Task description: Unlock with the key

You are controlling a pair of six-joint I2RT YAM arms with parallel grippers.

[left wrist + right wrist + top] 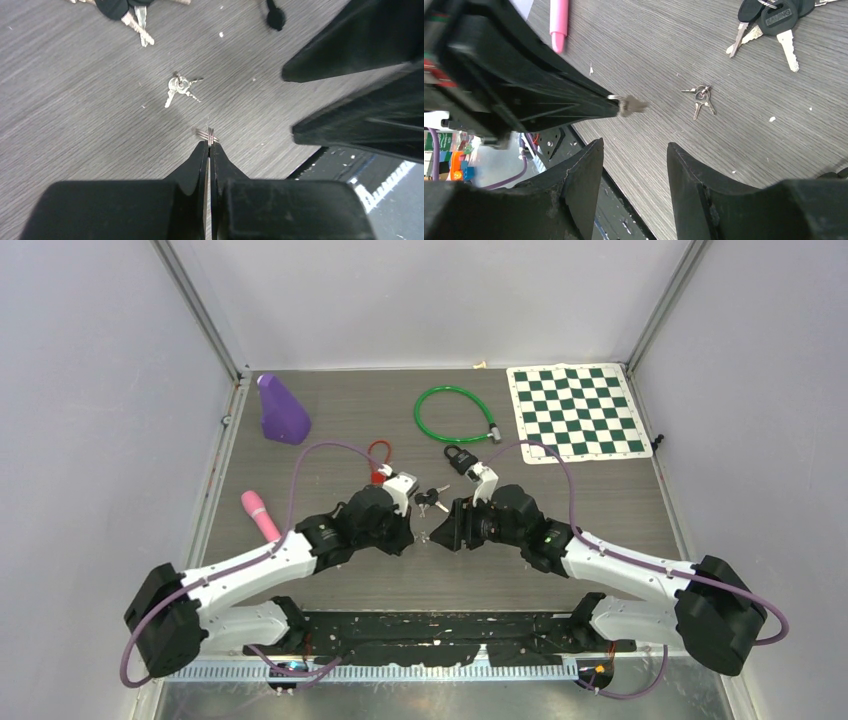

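My left gripper [208, 145] is shut on the wire ring [211, 135] of a small silver key [633, 105]; the key juts from its tip in the right wrist view. It hovers over the table's near middle [416, 538]. Facing it tip to tip is my right gripper [634, 145], which stands open and empty just short of the key [438, 530]. A black padlock [459, 458] lies farther back, near the right wrist. A second small silver key bunch [179, 87] lies on the wood beyond the fingertips.
Black-headed keys [774, 17] lie near the padlock. A red cable lock [379, 454], a green cable lock [455, 415], a purple wedge [282, 410], a pink marker [260, 515] and a chess mat [577, 410] lie around. The table's near edge [619, 200] is close below.
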